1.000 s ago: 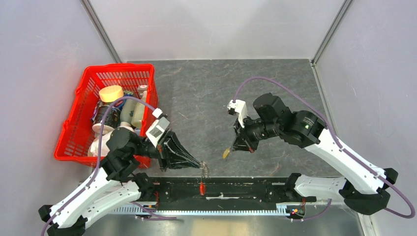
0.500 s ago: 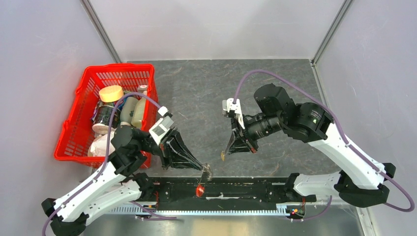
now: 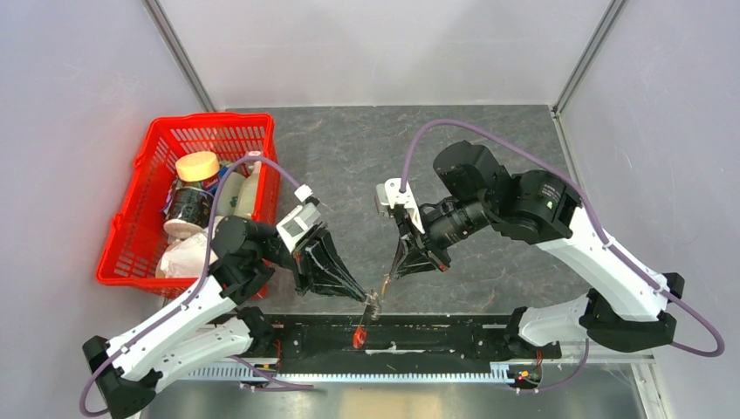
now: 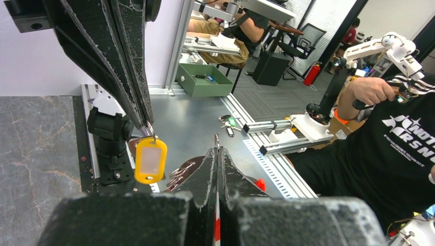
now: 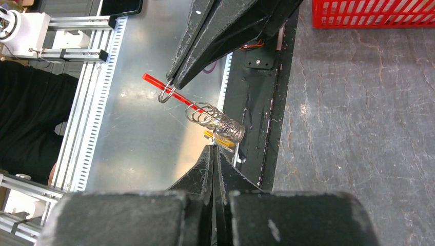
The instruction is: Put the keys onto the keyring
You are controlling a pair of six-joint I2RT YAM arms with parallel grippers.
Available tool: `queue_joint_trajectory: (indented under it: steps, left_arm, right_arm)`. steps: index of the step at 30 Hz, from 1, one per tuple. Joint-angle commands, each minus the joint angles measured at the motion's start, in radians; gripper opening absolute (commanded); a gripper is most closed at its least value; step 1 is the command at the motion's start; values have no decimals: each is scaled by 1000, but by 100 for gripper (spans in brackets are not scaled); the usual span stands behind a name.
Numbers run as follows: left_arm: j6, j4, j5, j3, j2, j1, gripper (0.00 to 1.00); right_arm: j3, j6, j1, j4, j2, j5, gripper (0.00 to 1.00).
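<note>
My left gripper [image 3: 370, 297] is shut on the keyring [image 3: 373, 307], a coil of silvery rings, and holds it over the table's near edge. Its red tag [image 3: 358, 335] hangs below. In the right wrist view the coil [image 5: 215, 121] and the red tag [image 5: 151, 79] hang from the left fingertips. My right gripper [image 3: 388, 278] is shut on a small ring carrying a yellow plastic tag [image 4: 150, 160], and its tip nearly touches the coil. The yellow tag shows edge-on at my right fingertips [image 5: 220, 139]. I cannot make out any brass key.
A red basket [image 3: 122, 218] with a bottle, jars and a cloth stands at the left of the table. A black rail [image 3: 436, 336] runs along the near edge, with a silver metal bench below it. A person sits beyond the bench in the left wrist view.
My right gripper has swung left and up with the yellow tag until its tip meets the keyring. My left gripper has moved slightly right and up with the keyring.
</note>
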Motion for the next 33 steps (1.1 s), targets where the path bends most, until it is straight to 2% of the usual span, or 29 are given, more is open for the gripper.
queue_joint_trajectory:
  steps: [1,25,29,33]
  left_arm:
    - [-57,121,49,15,17,-7,2]
    - [-24,104,78,38,58,-8,2]
    - [-1,60,67,43,44,-8,2]
    - [73,-57,24,50,20,-8,2]
  right_arm:
    - [61,-51,13,-26,8,-40,0]
    - [156,-75,78,-54,92,-48,0]
    - [147,-58,81,-52,67,2,0]
    - [136,-27,82,-52,27,53,0]
